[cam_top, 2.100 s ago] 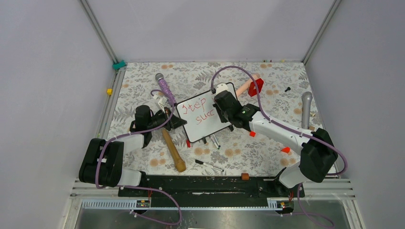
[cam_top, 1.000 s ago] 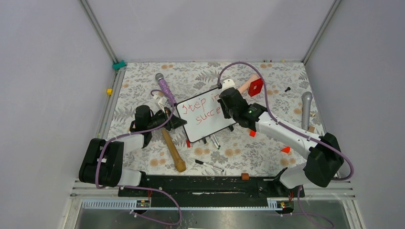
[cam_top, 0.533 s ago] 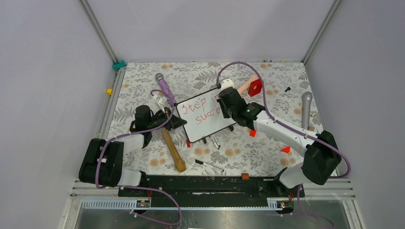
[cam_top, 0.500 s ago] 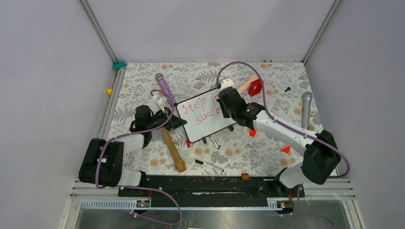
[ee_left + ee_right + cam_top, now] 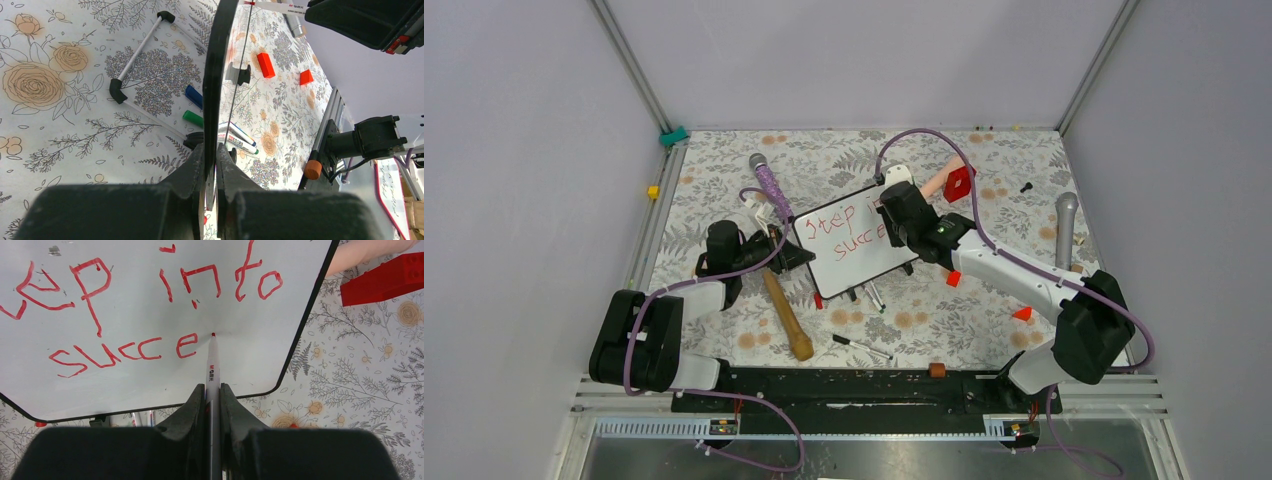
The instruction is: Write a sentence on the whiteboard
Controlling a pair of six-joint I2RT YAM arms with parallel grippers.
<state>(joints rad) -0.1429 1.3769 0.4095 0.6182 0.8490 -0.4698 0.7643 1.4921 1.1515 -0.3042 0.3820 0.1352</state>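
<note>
The whiteboard [image 5: 860, 264] was found near the middle of the flowered table cover [image 5: 984, 170], turned askew so that its right corner pointed towards the far side. In the left wrist view it [image 5: 215, 75] was seen edge-on and lifted off the cover, with capped markers [image 5: 193, 107] lying on the cover beyond it.

The left gripper [image 5: 796, 252] was placed at the board's left edge. Its fingers [image 5: 197, 165] were pressed together on that thin black frame, so the board was pinched between them.

The right gripper [image 5: 892, 232] was held over the right part of the board. In its wrist view the gripper [image 5: 212, 390] was seen clamped on a red marker [image 5: 212, 362], whose tip was set against the white surface [image 5: 260, 335] just right of the last letter.

The sentence [image 5: 166, 287] was written in red in two lines. "ep into" could be read on the upper line in the right wrist view, and "succe" below it. In the top view the writing [image 5: 856, 242] was partly covered by the right gripper.

A wooden bat [image 5: 786, 318] was laid near the board's left corner. A purple microphone [image 5: 767, 183] was seen on the far left, a red block [image 5: 959, 182] beside the far right corner, a grey microphone [image 5: 1065, 228] well to the right, and a black pen [image 5: 861, 346] on the near side.
</note>
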